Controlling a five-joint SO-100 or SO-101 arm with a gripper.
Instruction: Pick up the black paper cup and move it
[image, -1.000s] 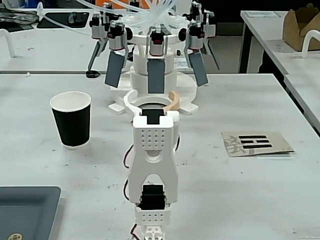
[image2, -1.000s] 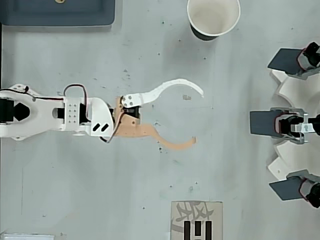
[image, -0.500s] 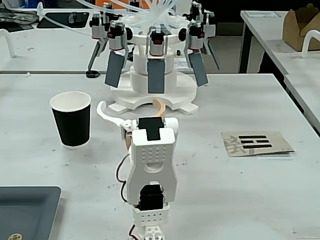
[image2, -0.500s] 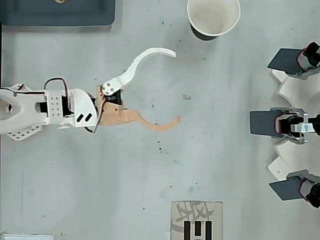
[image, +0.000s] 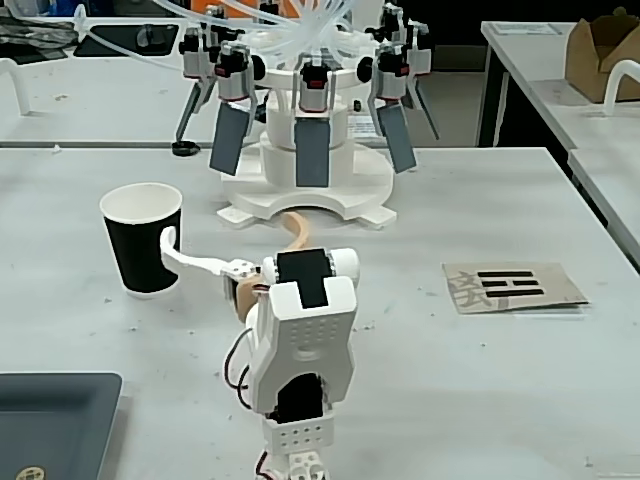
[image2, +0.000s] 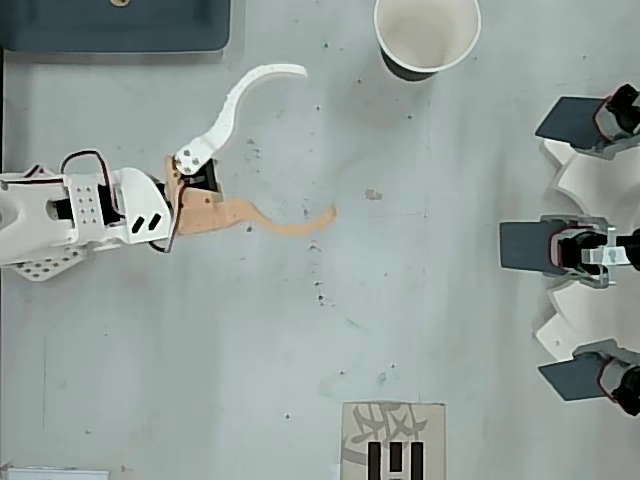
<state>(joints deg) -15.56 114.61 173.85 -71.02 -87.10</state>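
The jaws stand wide apart: in the overhead view the gripper (image2: 320, 140) shows a white curved finger (image2: 235, 100) sweeping toward the upper middle of the frame and a tan curved finger (image2: 285, 222) reaching toward the centre, with bare table between their tips and nothing held. Behind them sits the white arm (image2: 75, 210) at the left edge of that view; in the fixed view the same arm (image: 300, 340) rises from the lower middle of the frame. The black paper cup (image2: 427, 35) stands upright at the top of the overhead view, right of centre, its white inside open to the camera and apparently empty; in the fixed view the black paper cup (image: 143, 240) is at the left, and the white finger's tip overlaps its wall there, though the overhead view shows the two clearly apart. The cup is likely very light and thin-walled, so it should crush under a hard squeeze and tip or slide from a sideways nudge; the dark wall looks smooth. A sound hold would straddle the tapered wall at mid-height or a little above, where the rolled rim stiffens it, closing gently. At the right of the overhead view stands a white fixture with grey paddles (image2: 560, 245), and a card with black bars (image2: 392, 440) lies at the bottom.
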